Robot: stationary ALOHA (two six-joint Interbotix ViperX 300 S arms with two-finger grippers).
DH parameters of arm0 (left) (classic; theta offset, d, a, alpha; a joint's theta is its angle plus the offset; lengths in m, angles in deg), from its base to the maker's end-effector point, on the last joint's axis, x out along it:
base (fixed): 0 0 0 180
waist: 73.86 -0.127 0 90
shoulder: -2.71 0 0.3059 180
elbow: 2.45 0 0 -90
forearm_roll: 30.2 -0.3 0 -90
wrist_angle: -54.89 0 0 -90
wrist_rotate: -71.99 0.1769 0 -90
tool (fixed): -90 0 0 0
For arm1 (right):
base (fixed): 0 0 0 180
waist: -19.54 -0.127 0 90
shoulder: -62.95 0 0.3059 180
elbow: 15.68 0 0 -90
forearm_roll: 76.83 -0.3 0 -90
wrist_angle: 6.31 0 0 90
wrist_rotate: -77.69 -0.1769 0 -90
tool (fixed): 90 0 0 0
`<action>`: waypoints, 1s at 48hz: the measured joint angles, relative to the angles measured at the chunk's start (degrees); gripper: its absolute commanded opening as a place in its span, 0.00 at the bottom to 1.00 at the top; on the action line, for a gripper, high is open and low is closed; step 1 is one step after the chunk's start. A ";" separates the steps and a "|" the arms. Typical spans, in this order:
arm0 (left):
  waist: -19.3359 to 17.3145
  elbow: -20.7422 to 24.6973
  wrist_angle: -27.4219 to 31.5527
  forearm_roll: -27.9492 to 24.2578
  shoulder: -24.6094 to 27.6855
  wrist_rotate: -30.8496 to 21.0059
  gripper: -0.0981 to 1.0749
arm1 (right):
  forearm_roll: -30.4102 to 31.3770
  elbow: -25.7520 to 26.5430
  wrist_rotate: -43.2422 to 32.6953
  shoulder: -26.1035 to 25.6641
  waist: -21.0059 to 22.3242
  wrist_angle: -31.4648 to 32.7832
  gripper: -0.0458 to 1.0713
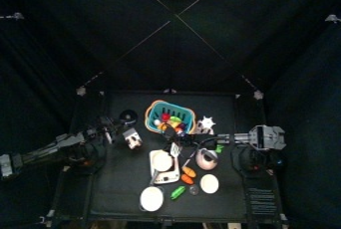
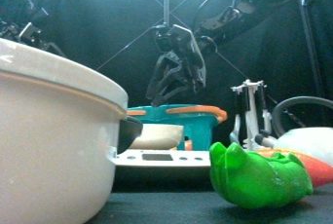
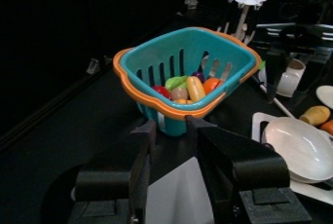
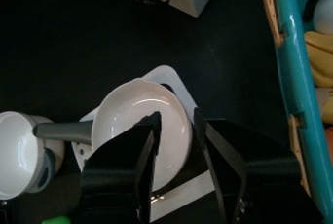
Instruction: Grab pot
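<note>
Hovering near the table's middle, right gripper (image 4: 178, 140), jaws narrowly parted and empty, hangs beside the white oval dish (image 4: 134, 121), not the small grey metal pot (image 1: 206, 159) toward the right edge — closing now risks grabbing that dish; left gripper (image 3: 177, 140), parted, faces the teal plastic basket (image 3: 163, 53).

Two black jointed arms (image 1: 60, 153), glossy black pincers (image 3: 180, 135), perhaps cabled.
</note>
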 measured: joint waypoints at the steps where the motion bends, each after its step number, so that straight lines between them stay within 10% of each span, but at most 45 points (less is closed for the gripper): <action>1: 0.00 0.00 0.00 0.00 0.00 0.00 0.71 | 0.44 0.18 0.18 -0.09 -0.26 0.00 0.69; 21: -0.18 0.00 0.00 0.00 0.00 -0.09 0.71 | 17.67 10.11 -0.26 6.33 -12.74 -0.26 0.69; 48: -0.35 0.00 0.00 -0.09 0.00 0.00 0.71 | 18.98 24.87 0.09 19.78 -20.48 6.77 0.69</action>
